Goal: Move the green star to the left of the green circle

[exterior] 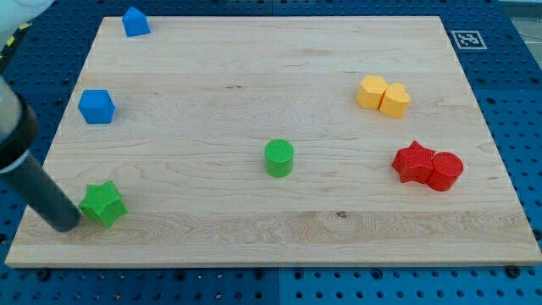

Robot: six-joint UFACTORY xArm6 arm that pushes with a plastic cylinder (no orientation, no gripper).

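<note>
The green star [103,203] lies near the view's bottom left of the wooden board [212,51]. The green circle [279,158] stands upright near the board's middle, well to the right of the star and slightly higher in the view. My tip [65,222] sits just left of the star, touching or almost touching its left side. The dark rod runs up and left from the tip out of the view's left edge.
Two blue blocks sit at the left: a cube [96,106] and a house-shaped block [135,22] near the top. Two yellow blocks [382,95] touch at the upper right. A red star [414,161] and a red cylinder [445,171] touch at the right.
</note>
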